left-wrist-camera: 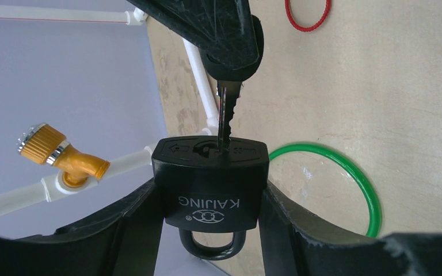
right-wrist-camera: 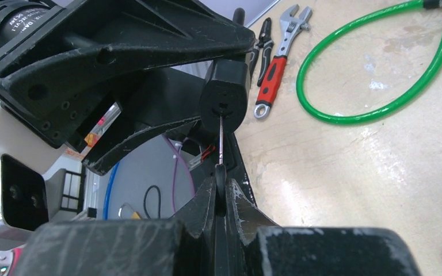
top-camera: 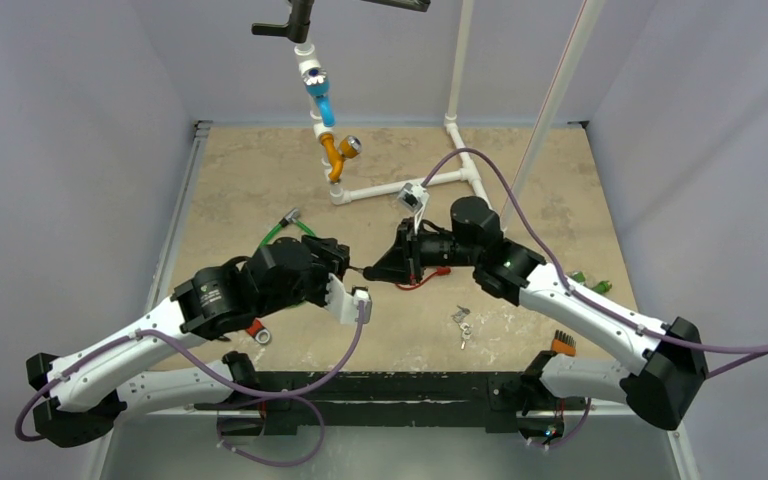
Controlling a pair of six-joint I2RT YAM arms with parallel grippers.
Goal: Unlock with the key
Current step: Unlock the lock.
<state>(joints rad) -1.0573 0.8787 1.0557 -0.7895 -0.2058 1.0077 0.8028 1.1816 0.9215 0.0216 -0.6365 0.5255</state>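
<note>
**Desk:** Where's the lock right now?

**Me:** I have the black padlock (left-wrist-camera: 210, 172) pinched by its narrow sides in the left tool (left-wrist-camera: 210, 195), one finger on each side. The keyway end faces the right arm. The brand lettering reads upside down on my left wrist view. The shackle (left-wrist-camera: 210, 252) points back toward that wrist, and both its legs appear to meet the body.

**Desk:** And the key?

**Me:** The right tool (right-wrist-camera: 221, 198) is pressed together on the black head of the key (left-wrist-camera: 225, 109), edge-on in its own camera. The blade lines up with the lock and its tip sits in the keyway. Most of the toothed blade shows outside the body. Whether it is turned at all, I can't tell.

**Desk:** Where is all this happening?

**Me:** The two tools meet over the middle of the table (top-camera: 560, 180), on the near side of the white pipe frame (top-camera: 375, 190) with its brass-coloured valve (left-wrist-camera: 63, 158).

**Desk:** Anything lying close by?

**Me:** A green cable loop (left-wrist-camera: 322, 148) lies on the table beside the lock, with a red ring (left-wrist-camera: 308, 29) further off. An adjustable wrench with a red handle (right-wrist-camera: 273, 69) and a pair of pliers (right-wrist-camera: 263, 34) lie side by side near the left arm. A small bunch of loose keys (top-camera: 463, 322) rests near the right arm.
</note>
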